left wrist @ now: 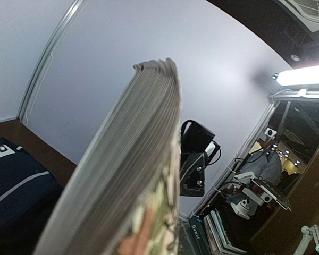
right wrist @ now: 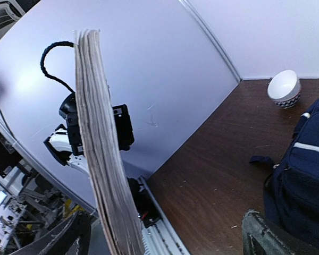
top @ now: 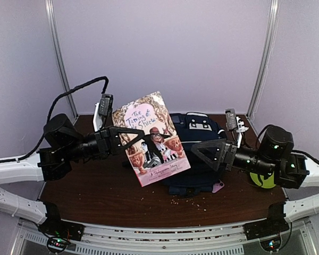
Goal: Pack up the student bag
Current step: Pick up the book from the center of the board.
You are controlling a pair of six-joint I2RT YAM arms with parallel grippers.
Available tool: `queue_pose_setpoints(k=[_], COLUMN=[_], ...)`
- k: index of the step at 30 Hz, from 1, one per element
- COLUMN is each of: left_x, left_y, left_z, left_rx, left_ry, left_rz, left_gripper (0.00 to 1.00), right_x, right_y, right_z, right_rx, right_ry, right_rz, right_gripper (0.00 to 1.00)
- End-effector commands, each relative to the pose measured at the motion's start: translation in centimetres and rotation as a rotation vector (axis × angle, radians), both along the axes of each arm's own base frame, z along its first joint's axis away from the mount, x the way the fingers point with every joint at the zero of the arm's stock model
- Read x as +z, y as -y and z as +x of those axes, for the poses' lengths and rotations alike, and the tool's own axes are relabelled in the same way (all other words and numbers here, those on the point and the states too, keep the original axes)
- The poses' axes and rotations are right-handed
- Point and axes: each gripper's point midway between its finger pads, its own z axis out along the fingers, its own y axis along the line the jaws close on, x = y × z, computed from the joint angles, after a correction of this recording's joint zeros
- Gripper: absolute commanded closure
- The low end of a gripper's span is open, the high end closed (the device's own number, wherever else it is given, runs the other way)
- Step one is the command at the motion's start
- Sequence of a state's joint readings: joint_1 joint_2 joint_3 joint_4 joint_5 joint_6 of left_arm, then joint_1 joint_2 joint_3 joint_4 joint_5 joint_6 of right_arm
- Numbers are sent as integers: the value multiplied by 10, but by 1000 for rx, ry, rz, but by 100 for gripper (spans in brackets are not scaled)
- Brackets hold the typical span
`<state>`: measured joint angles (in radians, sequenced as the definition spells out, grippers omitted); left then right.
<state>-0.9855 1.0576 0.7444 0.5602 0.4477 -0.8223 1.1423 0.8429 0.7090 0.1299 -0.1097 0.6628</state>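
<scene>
The student bag [top: 202,133] lies on the table, navy with white stripes and white buckle patches; it also shows in the left wrist view [left wrist: 16,186] and the right wrist view [right wrist: 303,175]. My left gripper [top: 128,139] is shut on the left edge of a paperback, "The Taming of the Shrew" [top: 151,138], and holds it upright in the air over the bag's left side. Its page edges fill the left wrist view [left wrist: 133,175]. My right gripper [top: 199,154] is open at the book's right edge. In the right wrist view the book [right wrist: 103,164] stands between its spread fingers [right wrist: 260,231].
A white bowl with a dark pattern [right wrist: 284,87] sits at the far left of the brown table [top: 95,196]. A yellow-green object [top: 263,180] lies under my right arm. A small pink item [top: 218,187] lies at the bag's near right corner. Crumbs dot the front.
</scene>
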Motion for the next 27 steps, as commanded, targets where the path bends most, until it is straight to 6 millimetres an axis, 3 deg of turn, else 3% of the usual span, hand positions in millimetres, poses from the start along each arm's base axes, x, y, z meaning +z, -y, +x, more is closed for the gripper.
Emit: queue_pose_setpoints(k=[1,6,13,17,27], left_x=[42,53,48,43,37], left_y=[-4,1,7,9,2], left_z=[-28,-33,-22,-11,10], left_rx=[-143,-189,-132,-76,58], left_ry=[117,147,150,139,115], left_rz=[-144,-163,-106,-68,-32], left_gripper=[100,100,100,100,100], right_x=[17,31,33,35,19], right_y=[-23,-40,-44,-38,-34], right_z=[-34,-51,-62,-62,-58], right_rx=[254,405,484,474,425], right_ry=[-26,-54,-90,-90,-120], right_rz=[98,179,218,231,182], right_gripper=[1,1,2,19,82])
